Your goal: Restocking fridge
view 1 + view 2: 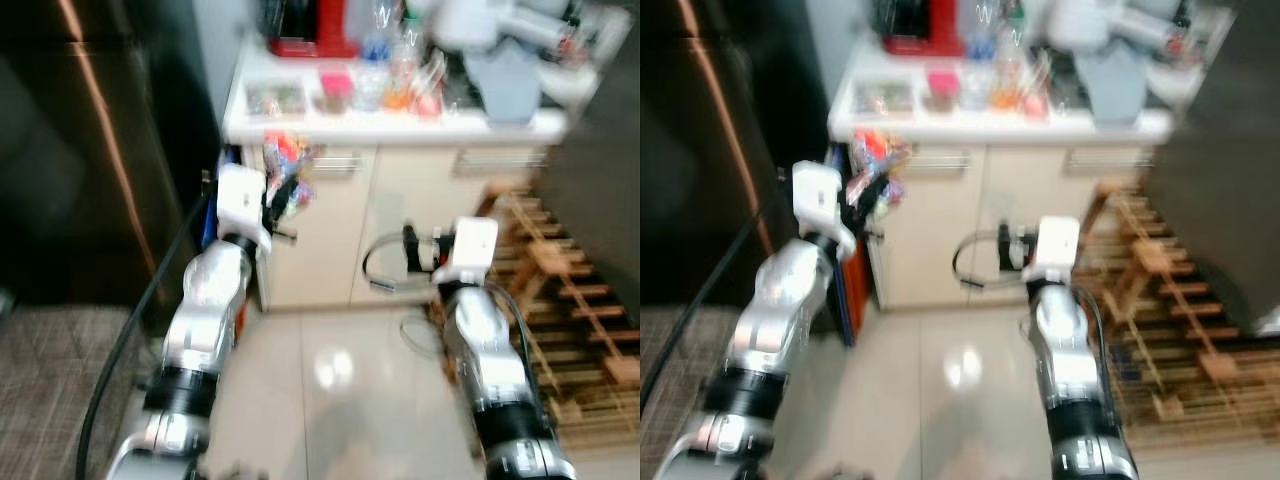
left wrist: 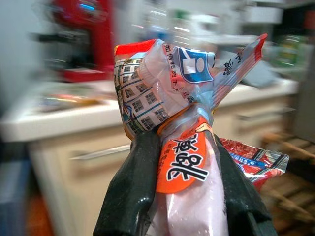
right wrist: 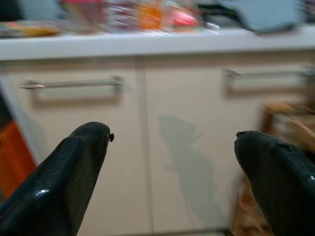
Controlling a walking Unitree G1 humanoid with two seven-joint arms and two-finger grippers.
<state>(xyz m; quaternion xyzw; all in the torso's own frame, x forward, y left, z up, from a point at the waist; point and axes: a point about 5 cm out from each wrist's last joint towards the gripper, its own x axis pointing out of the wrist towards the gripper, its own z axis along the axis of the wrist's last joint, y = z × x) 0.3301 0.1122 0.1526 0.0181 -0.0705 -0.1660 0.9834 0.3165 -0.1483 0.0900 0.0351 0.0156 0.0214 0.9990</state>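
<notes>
— Nearest, what's each arm doing?
— Left end effector grips a packet of food; right end effector gapes wide, empty.
— Step?
— Carrying, I judge; next it should turn toward the dark fridge.
— Beyond?
— Tubs and bottles on the white surface, contents blurred.

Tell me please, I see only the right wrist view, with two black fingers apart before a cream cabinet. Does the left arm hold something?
Observer: Yes. The left gripper is shut on a clear food packet with an orange label and printed text.
Operator: Where is this arm?
Observer: Raised before the white counter, near its left corner.
Operator: What is left of the counter?
Observer: A tall dark door with a copper-coloured strip, possibly the fridge; it looks closed.
Operator: And to the right?
Observer: A wooden rack stands on the floor beside the right gripper.
</notes>
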